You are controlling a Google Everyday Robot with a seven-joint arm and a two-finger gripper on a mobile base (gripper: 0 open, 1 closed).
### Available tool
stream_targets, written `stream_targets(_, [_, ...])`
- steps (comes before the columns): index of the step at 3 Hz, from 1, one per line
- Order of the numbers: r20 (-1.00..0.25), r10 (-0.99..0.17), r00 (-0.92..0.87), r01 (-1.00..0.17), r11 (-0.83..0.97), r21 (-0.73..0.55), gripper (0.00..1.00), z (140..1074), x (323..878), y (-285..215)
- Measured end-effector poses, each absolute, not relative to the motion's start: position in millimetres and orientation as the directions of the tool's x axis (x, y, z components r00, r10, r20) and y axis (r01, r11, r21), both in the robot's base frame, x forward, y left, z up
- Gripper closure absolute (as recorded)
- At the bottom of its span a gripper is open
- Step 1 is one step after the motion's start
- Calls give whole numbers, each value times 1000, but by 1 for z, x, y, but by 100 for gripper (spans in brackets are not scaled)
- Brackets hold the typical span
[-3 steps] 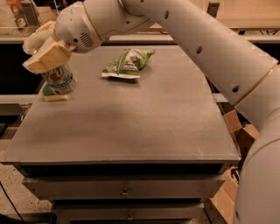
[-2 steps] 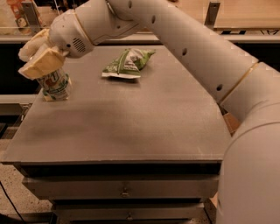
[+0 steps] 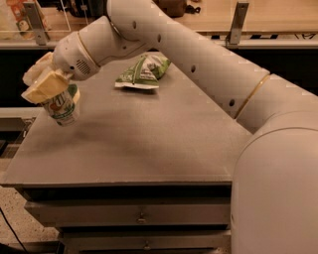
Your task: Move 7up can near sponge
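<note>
– Grey worktop (image 3: 149, 144) filled most of your view, with drawers (image 3: 99, 218) under its front edge and a wooden shelf (image 3: 208, 15) across the back.
– Gripper?
– Your gripper (image 3: 47, 88) sat over the worktop's left edge, on the end of the white arm (image 3: 198, 59) that reached in from the right side of the view.
– Open or closed?
– Partly open, and still opening. Its pale fingers (image 3: 42, 89) were loosening around the top end of the 7up can, and they covered the lid.
– Where was the can?
– You had it at the left edge of the worktop, toward the back half, tilted rather than upright, base end lowest. I couldn't tell whether the base touched the surface or hung just above it. Green print and a bit of red showed on the side that faced the camera.
– Anything else up there?
– One green-and-white snack bag (image 3: 144, 72) lay flat near the back of the worktop, well apart from the can and to its right. Bare grey surface ran between the two.
</note>
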State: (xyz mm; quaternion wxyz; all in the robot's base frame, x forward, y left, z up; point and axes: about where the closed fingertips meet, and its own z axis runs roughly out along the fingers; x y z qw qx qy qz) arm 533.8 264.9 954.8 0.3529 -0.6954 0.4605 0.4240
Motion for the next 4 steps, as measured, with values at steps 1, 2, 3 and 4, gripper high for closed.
stream_targets(1, [-922,-340,186,-946,-315,-75,35,939,538,274])
stream_targets(2, [-927,-340,159,-954,-296,-55,13,928,541,278])
stream_targets(3, [-928,-343,146,-960,-276,-49,0,922,544,277])
stream_targets(4, [-927,-347,140,-963,-267,-46,0,918,547,272])
